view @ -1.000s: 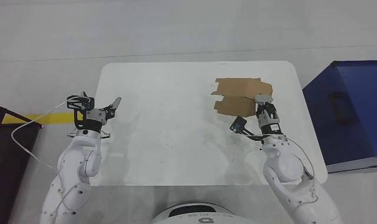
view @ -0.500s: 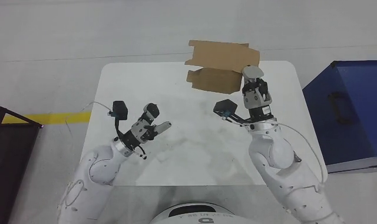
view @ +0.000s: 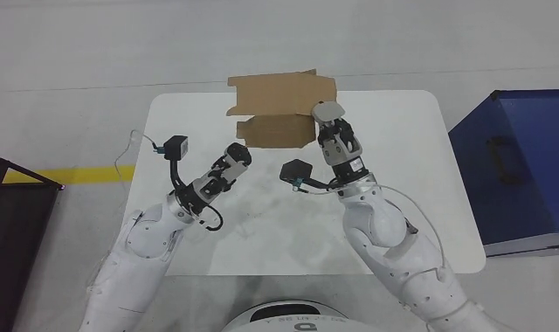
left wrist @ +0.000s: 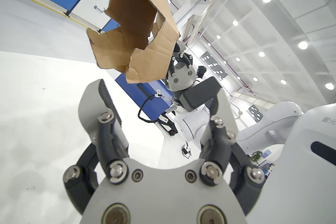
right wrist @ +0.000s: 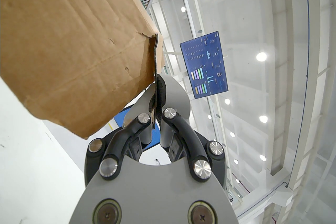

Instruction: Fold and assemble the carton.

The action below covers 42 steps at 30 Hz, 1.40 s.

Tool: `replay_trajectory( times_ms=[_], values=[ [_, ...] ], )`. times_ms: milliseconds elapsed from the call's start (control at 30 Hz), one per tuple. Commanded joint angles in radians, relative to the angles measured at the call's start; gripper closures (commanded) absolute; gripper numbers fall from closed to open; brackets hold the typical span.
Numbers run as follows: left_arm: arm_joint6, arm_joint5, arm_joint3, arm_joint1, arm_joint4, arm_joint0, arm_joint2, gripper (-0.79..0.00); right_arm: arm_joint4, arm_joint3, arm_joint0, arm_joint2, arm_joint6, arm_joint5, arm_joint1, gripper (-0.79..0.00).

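Note:
A partly opened brown cardboard carton [view: 278, 110] hangs in the air above the far side of the white table [view: 419, 192], its flaps partly spread [left wrist: 136, 33]. My right gripper [view: 327, 127] is shut on the carton's edge; in the right wrist view the cardboard [right wrist: 71, 33] is pinched between the fingertips [right wrist: 157, 89]. My left gripper [left wrist: 160, 96] stands open a little below and to the left of the carton, with nothing between its fingers; in the top view it [view: 238, 155] sits just left of the carton's lower corner.
A dark blue bin [view: 515, 170] stands on the floor right of the table. A black object [view: 22, 214] and a yellow floor line [view: 83, 173] lie to the left. The table surface carries nothing else.
The right arm lifted the carton off the table's right side and carried it up and left towards the middle. The left arm swung in from the left edge towards the carton.

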Motion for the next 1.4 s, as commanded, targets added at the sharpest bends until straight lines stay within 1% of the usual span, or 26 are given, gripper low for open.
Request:
replay_trajectory(
  times_ms=[0,133,200,233,267,467,567,600,633,700,733,767,967,1200,1267,1367],
  values=[
    [0.002,0.013,-0.005,-0.001,0.003,-0.009,0.008,-0.36,-0.003,-0.004,-0.001,-0.005,-0.008,-0.007,-0.003,0.0],
    [0.023,0.041,-0.015,-0.004,0.023,-0.025,0.023,-0.268,-0.01,-0.003,-0.002,-0.016,-0.022,-0.022,-0.009,0.0],
    [0.036,0.046,-0.019,-0.005,0.028,-0.029,0.027,-0.132,-0.014,0.0,-0.002,-0.018,-0.023,-0.028,-0.012,0.0],
    [0.04,0.046,-0.02,-0.006,0.032,-0.031,0.027,-0.04,-0.016,0.002,-0.001,-0.018,-0.023,-0.03,-0.013,0.0],
    [0.044,0.046,-0.021,-0.006,0.034,-0.032,0.027,0.0,-0.019,0.003,-0.002,-0.017,-0.022,-0.031,-0.014,0.0],
    [0.057,0.038,-0.026,-0.005,0.054,-0.028,0.017,0.0,-0.032,0.009,-0.011,0.003,-0.006,-0.031,-0.02,0.0],
    [0.062,0.024,-0.027,-0.003,0.107,-0.02,0.005,0.0,-0.027,0.006,-0.02,0.019,-0.003,-0.026,-0.022,0.0],
    [0.064,0.019,-0.027,-0.002,0.134,-0.017,0.001,-0.034,-0.027,0.002,-0.024,0.024,-0.003,-0.026,-0.022,0.0],
    [0.069,0.01,-0.027,-0.001,0.158,-0.011,-0.002,-0.206,-0.029,0.0,-0.029,0.029,-0.002,-0.026,-0.022,0.0],
    [0.072,-0.001,-0.023,0.0,0.207,-0.001,-0.004,-0.388,-0.03,-0.007,-0.036,0.04,-0.003,-0.024,-0.023,0.0],
    [0.074,-0.008,-0.021,0.0,0.232,0.004,-0.006,-0.566,-0.031,-0.009,-0.04,0.045,-0.002,-0.024,-0.023,0.0],
    [0.077,-0.014,-0.018,0.001,0.252,0.009,-0.004,-0.785,-0.031,-0.012,-0.043,0.049,-0.002,-0.025,-0.024,0.0],
    [0.078,-0.003,0.011,0.0,0.291,0.012,0.021,-0.785,-0.026,-0.018,-0.05,0.053,-0.014,-0.032,-0.03,0.0],
    [0.042,0.091,0.07,-0.003,0.15,-0.033,0.047,-0.785,-0.028,-0.024,-0.055,0.049,-0.03,-0.036,-0.037,0.0],
    [0.031,0.098,0.08,-0.003,0.117,-0.045,0.052,-0.785,-0.027,-0.03,-0.061,0.05,-0.036,-0.036,-0.038,0.0],
    [0.016,0.077,0.082,-0.004,0.084,-0.059,0.062,-0.785,-0.023,-0.039,-0.07,0.051,-0.05,-0.039,-0.04,0.0]
  ],
)
